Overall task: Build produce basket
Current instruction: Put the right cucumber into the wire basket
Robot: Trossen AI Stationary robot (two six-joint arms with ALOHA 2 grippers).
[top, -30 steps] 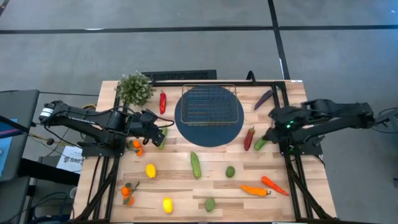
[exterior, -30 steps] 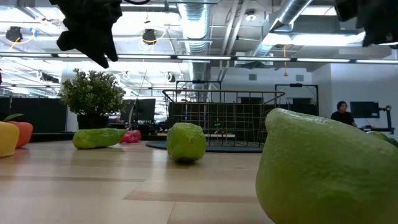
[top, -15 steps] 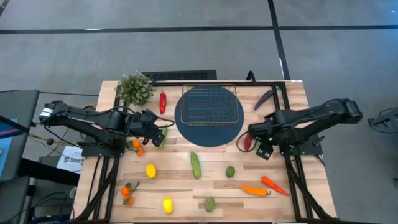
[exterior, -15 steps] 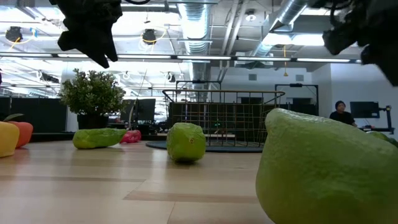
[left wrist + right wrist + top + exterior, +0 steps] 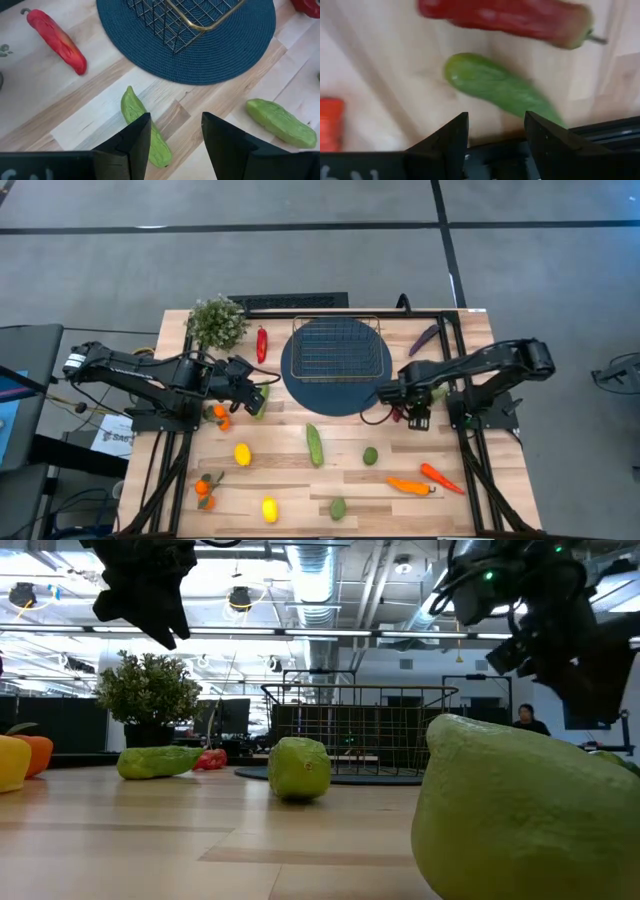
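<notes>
The right gripper (image 5: 392,395), jaws wide and empty, is held over the green cucumber (image 5: 502,86) beside the red pepper (image 5: 505,17), presumably for pickup, while the left gripper (image 5: 255,393), half open and empty, waits left of the basket (image 5: 337,348).

A lab or open-plan office floor. Beyond the wooden table (image 5: 150,840), bare ducts (image 5: 465,570) and pipes run under an open ceiling with strip lights (image 5: 330,634). Behind the table stand rows of desks with dark monitors (image 5: 230,715), and a person (image 5: 527,720) sits at one.
</notes>
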